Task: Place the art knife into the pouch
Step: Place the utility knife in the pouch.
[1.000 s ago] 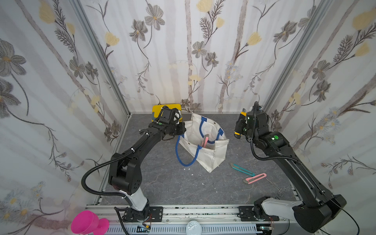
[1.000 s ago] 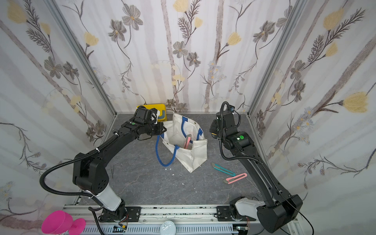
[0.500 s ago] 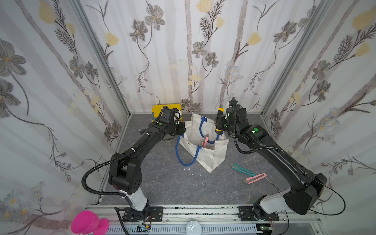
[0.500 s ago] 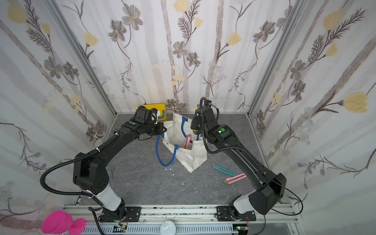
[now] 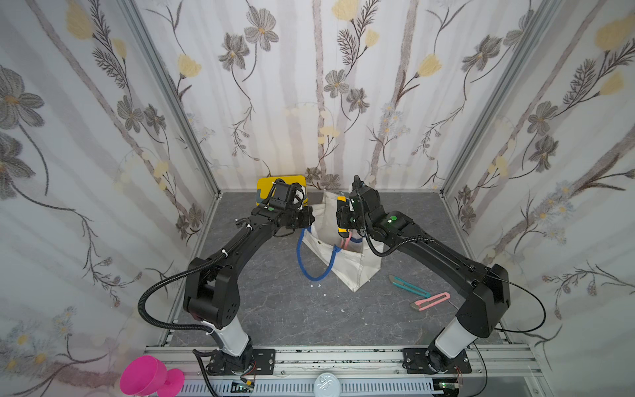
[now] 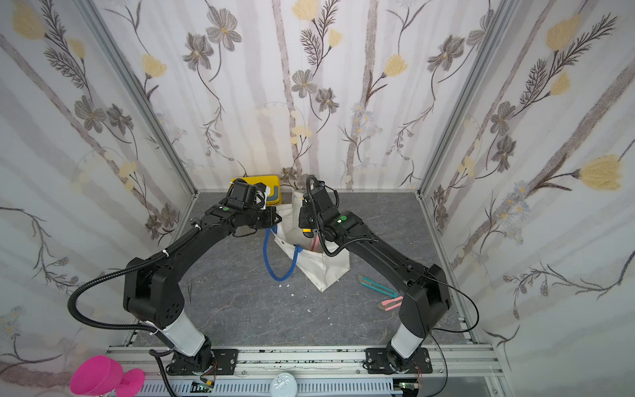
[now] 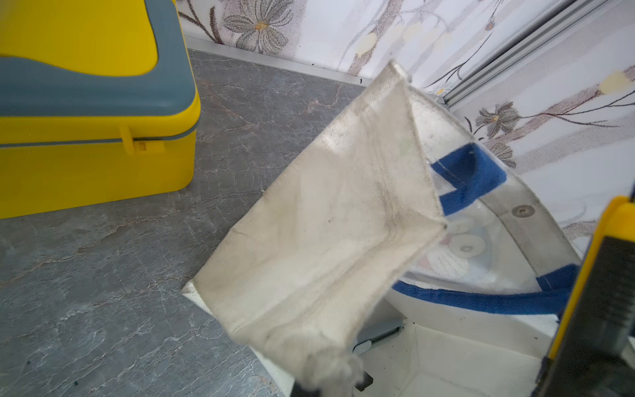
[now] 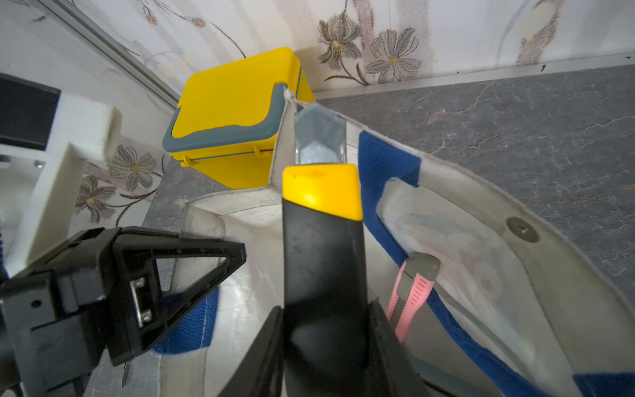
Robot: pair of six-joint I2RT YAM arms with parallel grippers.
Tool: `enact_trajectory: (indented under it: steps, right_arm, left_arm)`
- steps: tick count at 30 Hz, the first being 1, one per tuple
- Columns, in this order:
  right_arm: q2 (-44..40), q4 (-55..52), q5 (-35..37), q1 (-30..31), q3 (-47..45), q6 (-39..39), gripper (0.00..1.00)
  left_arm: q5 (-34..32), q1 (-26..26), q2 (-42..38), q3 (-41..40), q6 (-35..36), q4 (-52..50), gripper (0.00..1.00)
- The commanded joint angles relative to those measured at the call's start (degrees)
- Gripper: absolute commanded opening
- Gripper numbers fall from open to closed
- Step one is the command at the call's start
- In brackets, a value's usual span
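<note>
While the left gripper (image 5: 308, 218) is clenching the rim of the pouch (image 5: 350, 268), we are seeing the right gripper (image 8: 326, 306) grasping the yellow-and-black art knife (image 8: 323, 240) over the pouch's open mouth. A pink knife (image 8: 412, 292) is leaning inside the pouch, just beside the art knife, and the left gripper is crowding the other side. A yellow box (image 7: 96, 165) is sitting behind the pouch on the desk (image 5: 275, 309). Both top views are showing a teal knife (image 5: 410, 285) and a second pink knife (image 5: 431, 301) lying near the right arm, which the wrist views are missing; only the right wrist view is showing the art knife's clear tip.
</note>
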Motion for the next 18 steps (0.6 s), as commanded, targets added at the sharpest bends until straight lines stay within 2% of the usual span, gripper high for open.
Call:
enact_trajectory:
  steps: [1,3,5,8,12,18]
  right_arm:
    - [0.63,-0.51,-1.17,0.03,-0.07,-0.65,0.46]
    - [0.23,-0.99,-0.98,0.03,-0.11,-0.57,0.57]
    - [-0.70,-1.05,-0.39,0.07,-0.39,-0.70,0.78]
    - [-2.82,-0.92,1.80,-0.14,-1.09,-0.80,1.00]
    - [-7.50,-1.09,4.64,-1.55,-3.12,-1.16,1.00]
    - [-16.51,-1.00,6.76,-6.86,-10.37,-0.34,1.00]
  left_arm:
    - [-0.18,0.09,-0.14,-0.21,-0.29,0.44,0.00]
    - [-0.18,0.09,-0.35,-0.21,-0.26,0.44,0.00]
    - [-0.15,0.09,-0.45,-0.21,-0.31,0.44,0.00]
    - [-0.15,0.09,-0.64,-0.21,-0.20,0.45,0.00]
    - [-0.42,0.09,-0.93,-0.21,-0.20,0.53,0.00]
    - [-1.07,0.09,-0.78,-0.21,-0.20,0.71,0.00]
